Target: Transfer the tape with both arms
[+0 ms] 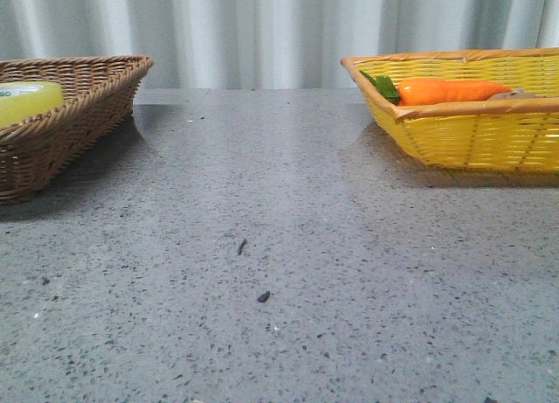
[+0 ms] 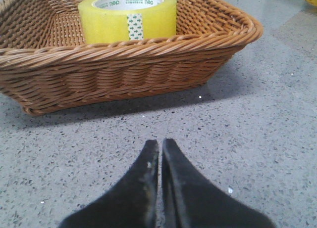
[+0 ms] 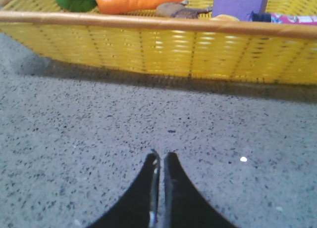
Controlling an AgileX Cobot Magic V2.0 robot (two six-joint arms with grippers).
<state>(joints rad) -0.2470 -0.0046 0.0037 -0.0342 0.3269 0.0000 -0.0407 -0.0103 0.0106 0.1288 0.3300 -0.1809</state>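
Tape [image 2: 127,16], a fat yellow roll, lies flat on its side in the brown wicker basket [image 2: 124,74], printed core facing up, near the basket's middle and clear of the woven walls. In the front view the same roll peeks over the rim at the left end of the grey speckled counter [image 1: 279,272]. Lying flat like that, it offers me its outer wall or its core hole for a grip from above.

My left pincer [image 2: 159,151] hangs low over the counter just outside that basket, its fingers pressed together and holding nothing. My right pincer [image 3: 161,161] is likewise closed and empty, facing the yellow basket [image 3: 163,50] at the right end, which holds a carrot [image 3: 133,0], a purple block [image 3: 240,3] and other bits.

The baskets sit well apart, one per arm, which I judge is why both arms are needed. Whether this roll awaits moving or has arrived, I cannot tell.
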